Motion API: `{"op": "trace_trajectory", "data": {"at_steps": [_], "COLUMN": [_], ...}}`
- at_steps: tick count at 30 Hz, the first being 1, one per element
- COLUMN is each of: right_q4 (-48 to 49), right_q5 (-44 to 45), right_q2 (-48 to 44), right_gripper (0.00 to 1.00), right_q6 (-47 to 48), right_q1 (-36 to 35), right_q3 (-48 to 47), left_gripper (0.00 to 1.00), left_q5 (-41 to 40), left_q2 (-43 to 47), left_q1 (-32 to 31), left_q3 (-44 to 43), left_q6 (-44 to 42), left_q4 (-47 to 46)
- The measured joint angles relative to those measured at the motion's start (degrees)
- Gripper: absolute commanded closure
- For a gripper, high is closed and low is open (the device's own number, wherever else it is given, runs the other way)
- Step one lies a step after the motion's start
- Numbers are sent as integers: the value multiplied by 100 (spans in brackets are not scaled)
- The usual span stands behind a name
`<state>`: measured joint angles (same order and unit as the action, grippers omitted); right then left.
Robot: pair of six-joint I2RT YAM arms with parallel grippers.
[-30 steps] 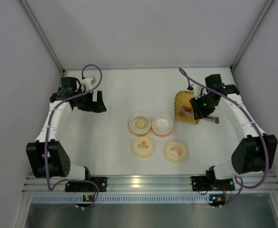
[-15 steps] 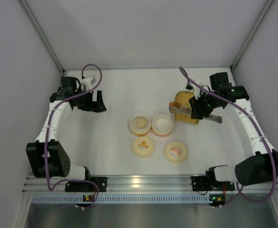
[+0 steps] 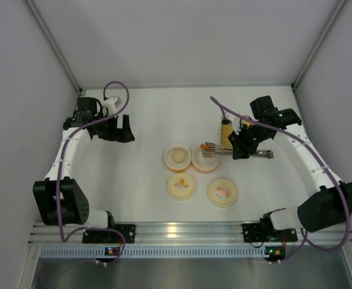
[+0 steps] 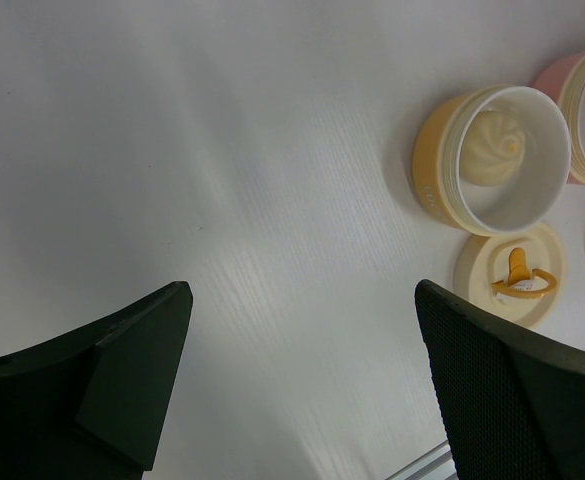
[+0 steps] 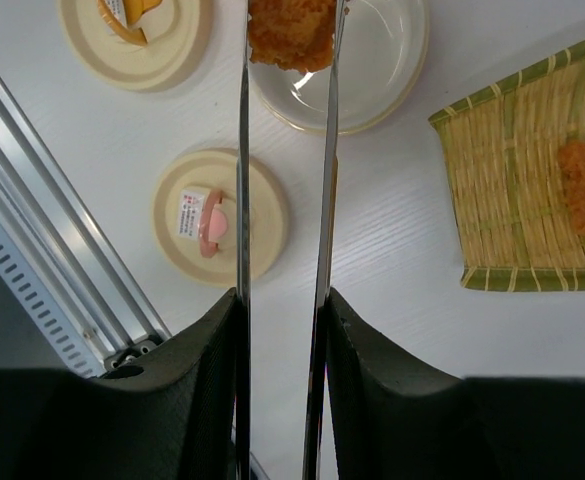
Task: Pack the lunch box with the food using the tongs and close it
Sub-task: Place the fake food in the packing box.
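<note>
The lunch box is two open tubs mid-table: a cream-yellow tub (image 3: 177, 157) (image 4: 440, 165) holding a whitish ball (image 4: 492, 157), and a pink tub (image 3: 205, 160) (image 5: 382, 60). Their lids (image 3: 181, 185) (image 3: 222, 192) lie in front. My right gripper (image 3: 239, 147) (image 5: 282, 305) is shut on the grey tongs (image 3: 215, 149) (image 5: 328, 150). The tong tips pinch an orange-tan food chunk (image 5: 290, 30) above the pink tub. My left gripper (image 3: 125, 129) (image 4: 302, 370) hangs open and holds nothing, left of the tubs.
A yellow ribbed tray (image 5: 517, 180) (image 3: 226, 128) with another orange-tan chunk (image 5: 584, 200) lies behind the right arm. The aluminium rail (image 3: 188, 232) runs along the near edge. Grey walls enclose the table.
My right arm has swung left from the tray, carrying the tongs and the chunk over to the pink tub. The left arm has not moved.
</note>
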<state>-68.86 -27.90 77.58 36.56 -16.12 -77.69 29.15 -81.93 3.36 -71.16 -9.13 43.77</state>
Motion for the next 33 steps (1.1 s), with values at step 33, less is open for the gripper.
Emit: {"op": "trace_trajectory", "data": {"at_steps": [33], "right_q4": [601], "right_q5": [466], "right_q2": [807], "right_gripper": [69], "right_q6": [-83], "right_q1": [0], "right_q3": [422], "left_gripper": [2], "left_q5": [42], "left_q2": [-125], "left_q1": [0], "left_q3": [2], "left_q6": [26], "left_q4": [-9]}}
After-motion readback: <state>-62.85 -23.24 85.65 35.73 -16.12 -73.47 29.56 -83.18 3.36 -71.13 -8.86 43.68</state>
